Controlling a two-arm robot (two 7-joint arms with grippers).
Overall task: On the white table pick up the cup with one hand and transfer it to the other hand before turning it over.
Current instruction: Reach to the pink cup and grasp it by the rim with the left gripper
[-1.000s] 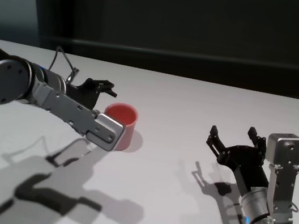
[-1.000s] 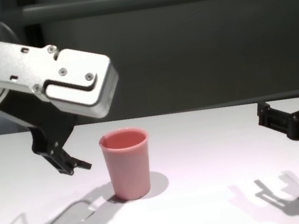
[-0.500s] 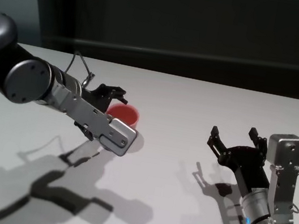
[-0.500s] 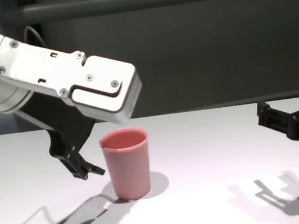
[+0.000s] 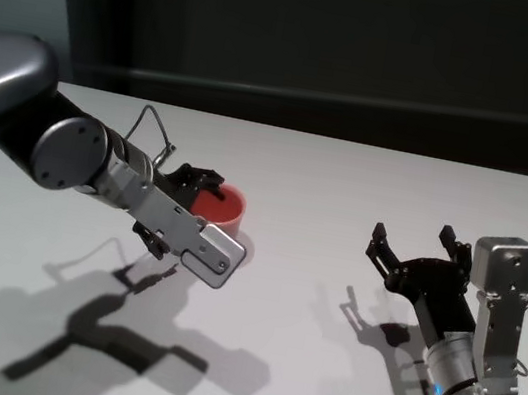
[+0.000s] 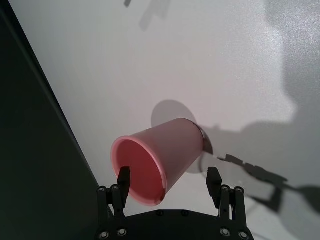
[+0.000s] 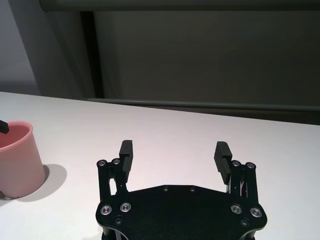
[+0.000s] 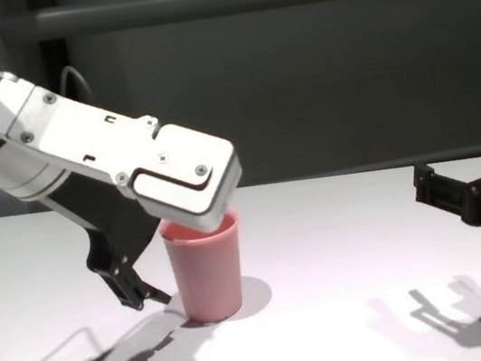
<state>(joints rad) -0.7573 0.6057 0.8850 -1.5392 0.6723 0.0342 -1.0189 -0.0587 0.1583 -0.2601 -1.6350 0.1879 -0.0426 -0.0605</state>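
The pink cup (image 5: 224, 205) stands upright on the white table (image 5: 348, 181), left of centre. My left gripper (image 5: 184, 209) is open and has come in from the cup's left. In the left wrist view one finger overlaps the cup's mouth and the other is off to its right, without closing on it. In the chest view the wrist housing covers part of the rim of the cup (image 8: 207, 277), and one finger (image 8: 136, 294) hangs beside its left wall. My right gripper (image 5: 412, 234) hovers open and empty over the table's right side.
A dark wall (image 5: 371, 43) runs behind the table's far edge. Bare tabletop (image 8: 344, 256) lies between the cup and the right gripper (image 8: 470, 172). The right wrist view shows the cup (image 7: 17, 160) off to the left of the open right gripper (image 7: 174, 146).
The left arm has swung right and lowered toward the cup, so its open fingers are now close to it. The cup and the right arm have not moved.
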